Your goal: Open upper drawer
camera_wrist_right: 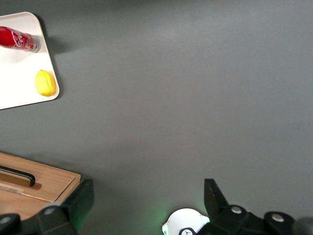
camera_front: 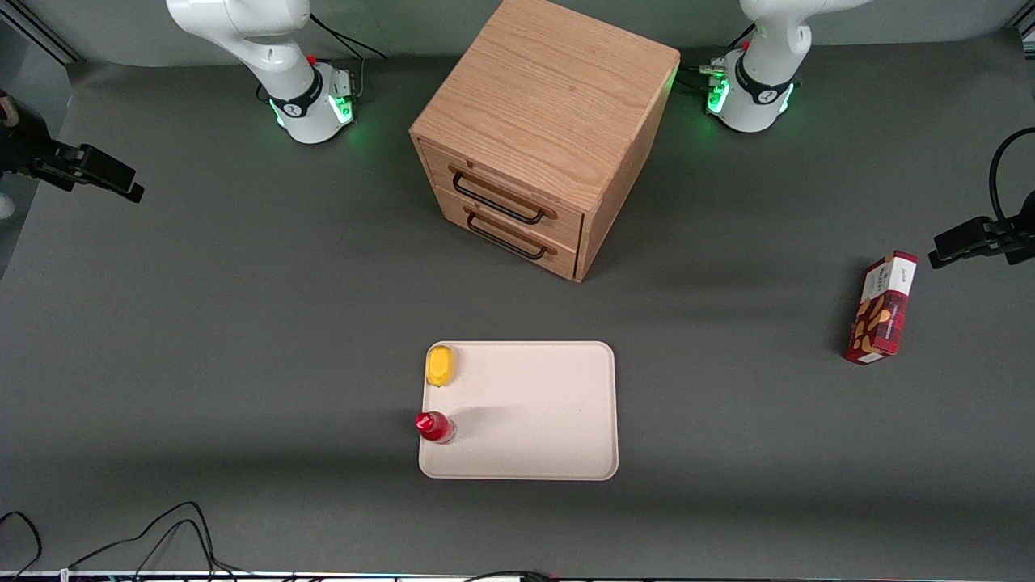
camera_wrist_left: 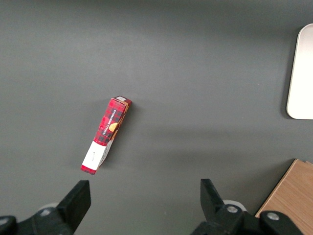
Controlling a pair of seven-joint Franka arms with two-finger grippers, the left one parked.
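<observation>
The light oak cabinet (camera_front: 550, 97) stands at the middle of the table, farther from the front camera than the tray. Its upper drawer (camera_front: 509, 182) is shut, with a long black wire handle (camera_front: 497, 200). The identical bottom drawer (camera_front: 517, 234) sits just beneath it, also shut. My right gripper (camera_front: 121, 182) hangs well off toward the working arm's end of the table, apart from the cabinet. In the right wrist view the gripper (camera_wrist_right: 147, 191) is open and empty, high above bare table. A corner of the cabinet (camera_wrist_right: 54, 183) with one end of a black handle (camera_wrist_right: 19, 175) shows there; I cannot tell which drawer's.
A cream tray (camera_front: 534, 404) lies nearer the front camera than the cabinet, holding a yellow fruit (camera_front: 440, 365) and a red bottle (camera_front: 434, 426). A red box (camera_front: 881, 311) lies toward the parked arm's end. Cables (camera_front: 162, 533) trail at the front edge.
</observation>
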